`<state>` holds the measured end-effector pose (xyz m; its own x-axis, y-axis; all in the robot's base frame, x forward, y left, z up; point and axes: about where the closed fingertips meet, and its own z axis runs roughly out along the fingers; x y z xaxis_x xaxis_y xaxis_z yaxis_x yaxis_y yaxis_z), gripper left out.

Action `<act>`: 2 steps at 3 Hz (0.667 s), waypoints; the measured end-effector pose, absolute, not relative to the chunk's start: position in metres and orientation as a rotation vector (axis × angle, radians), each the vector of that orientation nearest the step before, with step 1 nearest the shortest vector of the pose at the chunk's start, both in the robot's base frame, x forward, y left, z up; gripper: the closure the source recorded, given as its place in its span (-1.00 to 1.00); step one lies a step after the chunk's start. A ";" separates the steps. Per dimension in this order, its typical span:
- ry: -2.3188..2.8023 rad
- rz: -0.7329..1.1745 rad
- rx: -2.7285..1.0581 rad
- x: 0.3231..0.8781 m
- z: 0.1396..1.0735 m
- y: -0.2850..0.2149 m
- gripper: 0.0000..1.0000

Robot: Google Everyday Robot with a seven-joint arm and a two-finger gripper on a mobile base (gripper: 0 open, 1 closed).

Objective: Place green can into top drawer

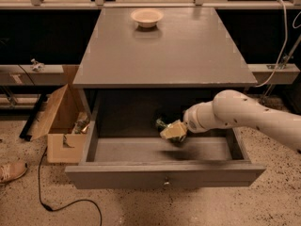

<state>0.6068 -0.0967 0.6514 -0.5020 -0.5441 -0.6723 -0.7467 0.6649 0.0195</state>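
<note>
Your top drawer (117,175) stands pulled open beneath the tabletop (164,55), and inside it, right of centre, the green can (162,124) has just been let go by the gripper (173,131) reaching in from the right; it may bounce or roll.

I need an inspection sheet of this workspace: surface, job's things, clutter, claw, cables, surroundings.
Surface: grey cabinet top, carrying one bowl.
Job's things: green can just let go inside the open top drawer.
Clutter: the bowl, pale, at the top's rear.
Claw: claw in the drawer opening, open beside the can.
Cables: black cable on the floor, left; white cable at right.
Surroundings: open cardboard box and shoe, left of the cabinet.
</note>
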 end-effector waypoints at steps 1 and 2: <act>2.220 0.395 -0.949 0.594 0.671 -0.119 -1.00; 2.173 0.352 -0.886 0.559 0.723 -0.155 -1.00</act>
